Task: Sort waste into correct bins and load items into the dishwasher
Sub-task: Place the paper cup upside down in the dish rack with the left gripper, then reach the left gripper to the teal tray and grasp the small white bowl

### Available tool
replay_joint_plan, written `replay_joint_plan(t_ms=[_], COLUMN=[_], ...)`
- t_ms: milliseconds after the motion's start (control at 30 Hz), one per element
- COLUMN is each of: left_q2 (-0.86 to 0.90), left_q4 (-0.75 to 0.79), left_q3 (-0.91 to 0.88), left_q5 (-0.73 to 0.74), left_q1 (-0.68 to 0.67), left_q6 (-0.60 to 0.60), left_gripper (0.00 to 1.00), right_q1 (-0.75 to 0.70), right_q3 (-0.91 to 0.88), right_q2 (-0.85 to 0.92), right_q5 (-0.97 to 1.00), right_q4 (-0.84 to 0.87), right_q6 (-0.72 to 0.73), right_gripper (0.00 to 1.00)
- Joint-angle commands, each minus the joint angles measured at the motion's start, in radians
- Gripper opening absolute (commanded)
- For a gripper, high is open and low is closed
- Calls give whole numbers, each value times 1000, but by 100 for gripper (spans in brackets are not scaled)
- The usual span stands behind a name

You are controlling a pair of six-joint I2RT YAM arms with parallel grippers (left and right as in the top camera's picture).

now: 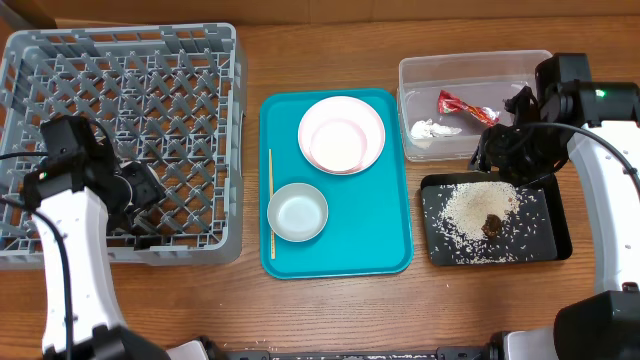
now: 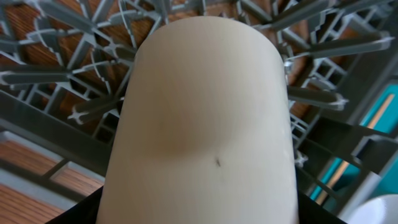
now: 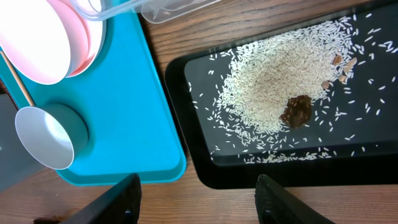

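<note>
Two grippers: my left gripper (image 1: 140, 195) clamps the cup (image 2: 199, 124), jaws part-open, at 6 o'clock in the rack (image 1: 200, 60); lower it squarely between pegs (image 2: 323, 96) before releasing. My right gripper (image 3: 198, 183) hangs parted, empty, at 12 o'clock over the black tray (image 3: 189, 93).

No text, label, brand, number or sign can be read in any view. The one thing that might carry print is the red-and-silver wrapper (image 1: 463, 106), which lies in the clear tub (image 1: 470, 58) just right of the teal tray (image 1: 370, 225). From overhead it is too small and too crumpled for any letters to be made out.
</note>
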Motion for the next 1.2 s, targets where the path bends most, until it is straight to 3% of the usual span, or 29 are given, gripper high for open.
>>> replay_joint_plan(t_ms=[0,67,100,167,200,267,467,733,800,900,1033,1167], left_q2=[42,67,76,93,98,100,100,85,69,63,65,76], left_q4=[4,3,4,15,26,55,53,-98,-117,-149,-156,-142], left_q3=[18,18,18,18,18,23,183,426,429,429,415,383], left_q5=[3,4,4,0,-7,-6,61,181,189,188,138,96], left_q1=[5,5,5,5,5,9,30,-21,-74,-185,-372,-592], left_q6=[17,17,16,17,17,15,-22,-6,3,2,1,-26], left_gripper=[9,16,25,48,73,98,100,100,100,100,100,100], right_q1=[3,3,3,3,3,3,3,3,3,3,3,3], right_q3=[9,9,9,9,9,9,9,9,9,9,9,9], right_q2=[-29,-29,-29,-29,-29,-29,-29,-29,-29,-29,-29,-29], right_q5=[10,10,10,10,10,10,10,11,11,10,2,2], right_q4=[0,-1,-1,-1,-2,-5,-10,-10,-8,-9,-11,-9], right_q6=[-8,-8,-8,-8,-8,-8,-8,-8,-8,-7,-2,0], right_gripper=[61,61,61,61,61,60,61,62,67,85,100,100])
